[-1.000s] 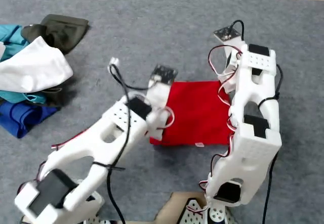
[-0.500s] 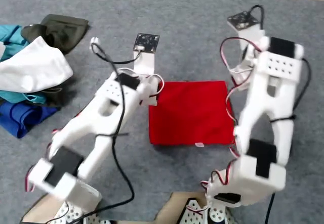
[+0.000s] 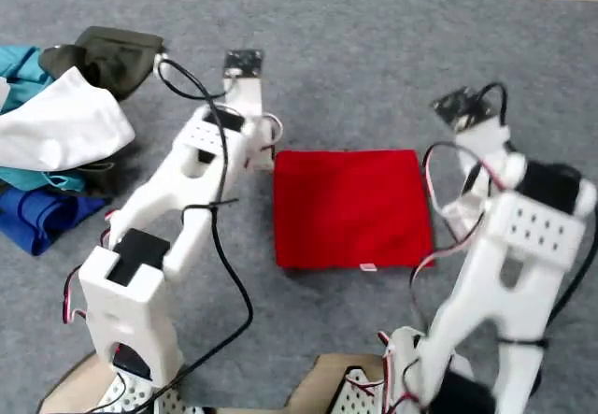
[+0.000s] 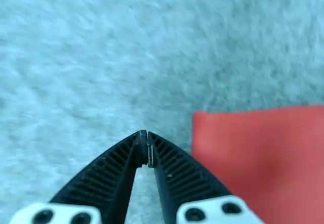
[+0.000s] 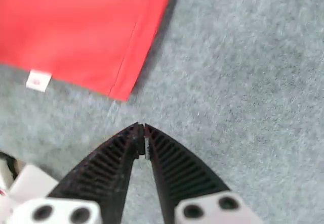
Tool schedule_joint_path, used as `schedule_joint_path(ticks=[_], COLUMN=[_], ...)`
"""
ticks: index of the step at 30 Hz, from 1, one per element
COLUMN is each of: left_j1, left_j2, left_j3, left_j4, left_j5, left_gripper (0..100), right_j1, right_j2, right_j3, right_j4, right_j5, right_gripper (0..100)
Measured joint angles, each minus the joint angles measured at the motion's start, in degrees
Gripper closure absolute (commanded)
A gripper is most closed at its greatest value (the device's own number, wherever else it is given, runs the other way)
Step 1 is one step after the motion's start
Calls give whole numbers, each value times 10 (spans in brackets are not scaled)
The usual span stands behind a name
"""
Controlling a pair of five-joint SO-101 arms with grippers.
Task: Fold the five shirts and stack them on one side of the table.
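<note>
Grey felt is covering the table (image 3: pixel 374 59), and both arms are hanging over it. The left gripper (image 4: pixel 143 138) is pressing its jaws together at the tips and is pinching nothing; it is hovering over bare felt just beside a corner of the red shirt (image 4: pixel 263 158). The right gripper (image 5: pixel 142 133) is likewise keeping its jaws pressed tip to tip on nothing, and it is hanging over the felt just off another corner of the red shirt (image 5: pixel 81 27), near a small white label (image 5: pixel 38 80) that is sticking out from the shirt's edge.

Seen from above, the red shirt (image 3: pixel 350 207) is lying folded into a flat square at the middle of the table, between the two arms. The left arm (image 3: pixel 177 199) is stretching toward its far left corner, while the right arm (image 3: pixel 514 236) is standing beside its right edge.

Well apart, at the table's left edge, a loose pile is lying unfolded: a white shirt (image 3: pixel 61 129) is resting on top, an olive shirt (image 3: pixel 112 54) is lying behind it, a teal shirt (image 3: pixel 23 64) is showing beside that, and a blue shirt (image 3: pixel 42 213) is poking out at the near side.
</note>
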Motion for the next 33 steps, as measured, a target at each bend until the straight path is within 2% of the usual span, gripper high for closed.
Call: schedule_joint_path(ticks=[3, 8, 10, 14, 20, 24, 30, 33], left_j1=[-22, -96, -127, -188, -221, -227, -231, -229], left_j2=[-18, -105, -130, -156, -156, -156, -158, -178], left_j3=[-37, -114, -132, -136, -21, 120, 340, 360], left_j4=[52, 162, 185, 228, 241, 159, -106, -132], left_j5=[0, -2, -30, -132, -156, -157, -156, -161], left_gripper=[981, 981, 981, 981, 981, 981, 981, 981], right_j1=[0, 18, 34, 77, 75, 12, -135, -176], right_j2=[-33, -44, -44, -45, -45, -45, -45, -45], right_j3=[30, 36, 40, 47, 67, 121, 210, 228], right_j4=[-1, -5, -7, -1, 18, -11, -131, -203], right_j5=[31, 38, 33, -63, -271, -389, -607, -692], right_gripper=[989, 989, 988, 919, 769, 758, 756, 756])
